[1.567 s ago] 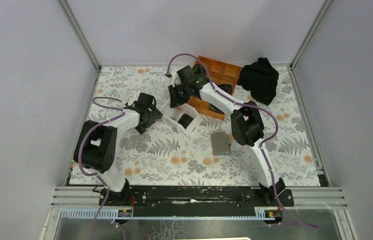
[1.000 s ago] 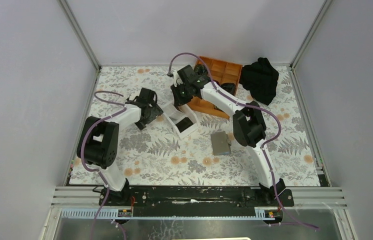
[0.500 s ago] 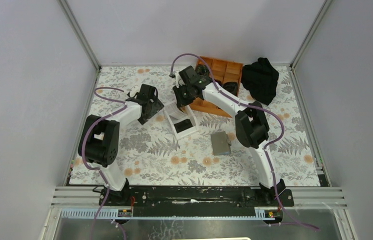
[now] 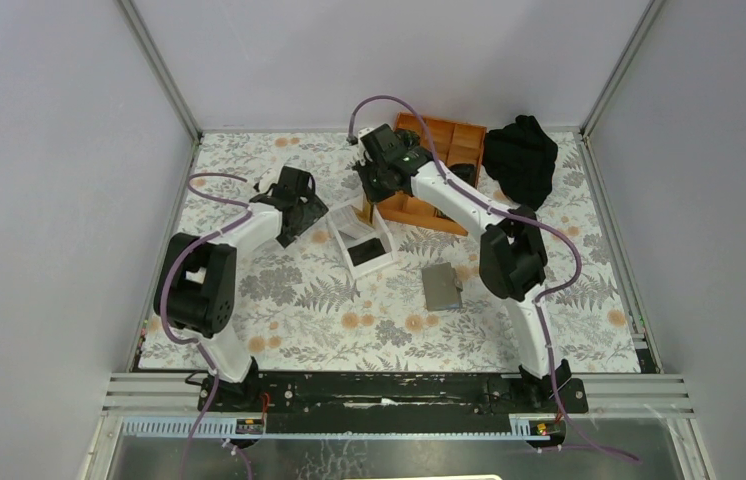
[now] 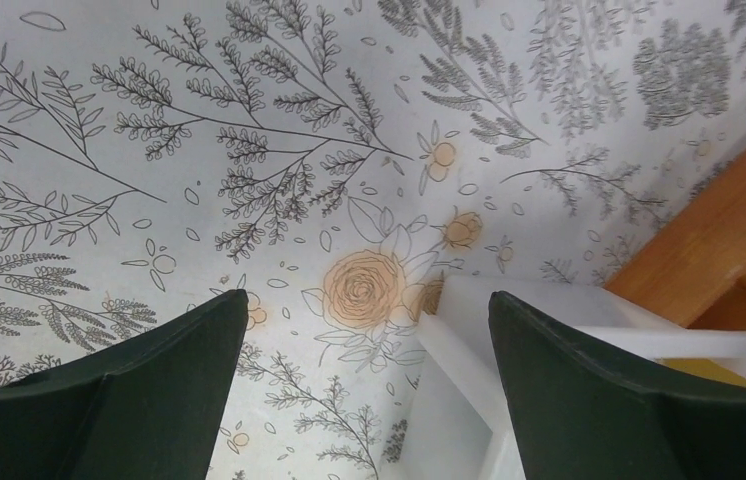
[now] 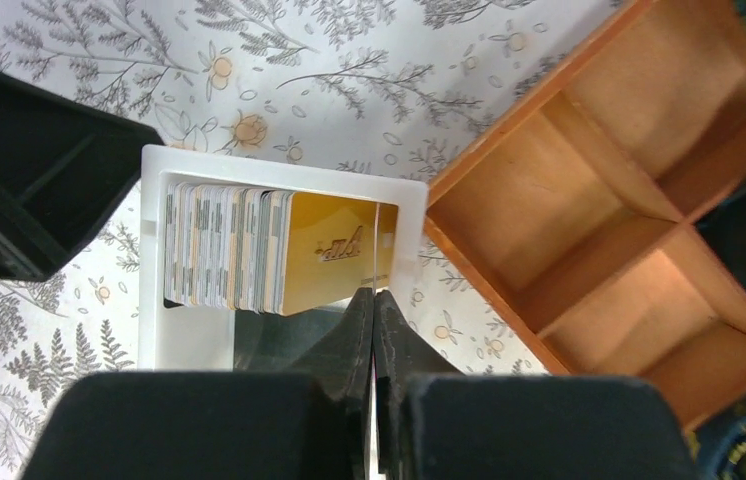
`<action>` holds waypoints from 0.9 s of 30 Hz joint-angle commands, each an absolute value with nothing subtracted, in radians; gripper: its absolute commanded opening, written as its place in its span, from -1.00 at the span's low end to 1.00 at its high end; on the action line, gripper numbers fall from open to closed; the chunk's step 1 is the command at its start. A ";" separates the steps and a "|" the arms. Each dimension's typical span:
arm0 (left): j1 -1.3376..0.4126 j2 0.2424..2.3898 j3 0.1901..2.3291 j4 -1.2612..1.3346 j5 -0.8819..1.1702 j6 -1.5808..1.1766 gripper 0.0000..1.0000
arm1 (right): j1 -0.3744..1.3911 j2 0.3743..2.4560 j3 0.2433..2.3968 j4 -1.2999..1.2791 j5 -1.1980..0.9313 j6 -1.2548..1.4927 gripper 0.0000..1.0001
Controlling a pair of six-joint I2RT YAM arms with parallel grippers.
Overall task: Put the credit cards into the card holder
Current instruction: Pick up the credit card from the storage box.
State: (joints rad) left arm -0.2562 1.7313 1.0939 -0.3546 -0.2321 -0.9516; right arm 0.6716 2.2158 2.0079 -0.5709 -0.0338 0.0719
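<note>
**Right gripper shut above the cards in the white box**

We see the right gripper (image 6: 374,297) with its two black fingers pressed flat together, no gap showing. It hangs over one compartment of the white two-compartment box (image 6: 152,250). In that compartment the thin, flat rectangular credit cards (image 6: 224,258) stand on edge in a packed row. A tan-gold card (image 6: 329,250) faces the wrist camera at the end of the row nearest the fingertips. A thin pale line runs up from the fingertips across the gold face. We cannot tell whether it is a card nipped between the fingers.

The left gripper (image 5: 367,305) has its jaws spread wide and holds nothing. It hovers over the bare floral-printed tabletop (image 5: 199,150), with a corner of the white box just beyond its right finger. From above, it sits to the left of the box, a little left of the middle of the tabletop.

The flat grey rectangular card holder (image 4: 441,286) lies on the tabletop, right of the middle and nearer the near edge than the box. It is just beside the right arm and well apart from both grippers. We cannot tell whether it is folded shut.

The orange gridded tray (image 4: 449,140) rests at the far edge, touching or just beside the box. A crumpled black cloth (image 4: 519,158) lies in the far right corner.
</note>
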 commanded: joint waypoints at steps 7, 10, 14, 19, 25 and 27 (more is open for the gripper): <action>-0.262 1.532 1.050 -0.340 -0.287 -0.936 0.97 | 0.679 2.050 2.022 -0.609 0.096 0.065 -1.00; -0.262 1.443 1.019 -0.342 -0.288 -0.911 0.98 | 0.680 1.996 2.014 -0.625 0.076 0.082 -1.00; -0.262 1.290 0.940 -0.269 -0.200 -0.835 0.98 | 0.679 1.904 1.982 -0.663 -0.004 0.095 -1.00; -0.262 1.104 0.806 -0.096 0.001 -0.737 0.93 | 0.677 1.793 1.929 -0.729 -0.123 0.120 -1.00; -0.261 0.992 0.690 0.105 0.392 -0.691 0.91 | 0.676 1.670 1.814 -0.750 -0.330 0.185 -1.00; -0.261 0.970 0.672 0.146 0.514 -0.692 0.91 | 0.676 1.620 1.773 -0.749 -0.404 0.201 -1.00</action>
State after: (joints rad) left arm -0.2592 1.0080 0.7055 -0.0475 0.1909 -0.7437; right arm 0.6724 1.6989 1.8343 -0.7197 -0.2100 0.1490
